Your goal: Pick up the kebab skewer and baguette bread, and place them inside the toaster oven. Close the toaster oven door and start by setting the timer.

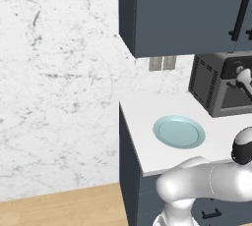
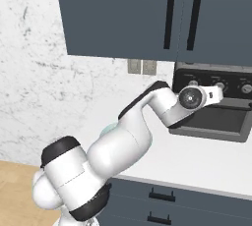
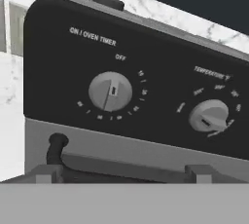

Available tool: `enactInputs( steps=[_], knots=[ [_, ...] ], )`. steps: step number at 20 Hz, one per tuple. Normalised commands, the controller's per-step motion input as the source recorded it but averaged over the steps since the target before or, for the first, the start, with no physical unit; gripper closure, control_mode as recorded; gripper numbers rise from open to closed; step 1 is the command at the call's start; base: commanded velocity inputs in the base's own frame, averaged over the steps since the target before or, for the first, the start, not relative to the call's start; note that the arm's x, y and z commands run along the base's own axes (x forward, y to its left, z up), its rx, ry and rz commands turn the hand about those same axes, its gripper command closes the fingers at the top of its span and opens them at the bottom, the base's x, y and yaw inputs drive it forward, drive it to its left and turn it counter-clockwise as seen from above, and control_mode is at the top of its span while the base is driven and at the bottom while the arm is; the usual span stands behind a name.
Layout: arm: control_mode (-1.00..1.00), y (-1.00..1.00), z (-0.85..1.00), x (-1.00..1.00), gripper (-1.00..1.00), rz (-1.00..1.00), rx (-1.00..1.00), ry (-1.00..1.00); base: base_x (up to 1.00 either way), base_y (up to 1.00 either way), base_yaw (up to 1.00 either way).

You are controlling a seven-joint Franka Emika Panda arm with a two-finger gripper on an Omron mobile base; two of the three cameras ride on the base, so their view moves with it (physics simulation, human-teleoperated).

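The toaster oven stands at the back right of the counter with its door shut. My gripper hovers open, holding nothing, just in front of the black control strip; it also appears at the oven's front as the gripper. Close ahead in the hand view is the round timer knob, labelled ON / OVEN TIMER. A second knob for temperature sits to its right. The door's black bar handle runs below the strip. The kebab skewer and baguette bread are hidden.
A pale blue plate lies on the white counter left of the oven. Dark upper cabinets hang just above the oven. A wall outlet sits to the left of it. The counter's left edge drops to a wooden floor.
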Motion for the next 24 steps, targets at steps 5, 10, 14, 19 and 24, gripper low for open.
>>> enactInputs(
  steps=[5,10,14,19,24],
  knots=[
    [-1.0,0.13,0.0,-0.33,-1.0,-0.07,0.0,-0.06,0.0,0.0,0.0],
    [-1.0,0.08,0.0,-0.55,-1.0,-0.01,0.01,-0.2,0.0,0.0,0.0],
    [-1.0,0.06,0.06,-0.17,-1.0,0.0,0.07,-0.25,0.0,0.0,0.0],
    [-1.0,0.2,0.01,0.06,-1.0,0.0,0.11,-0.25,0.0,0.0,0.0],
    [-1.0,0.04,0.01,0.33,-1.0,0.0,0.06,-0.15,0.0,0.0,0.0]
  ],
)
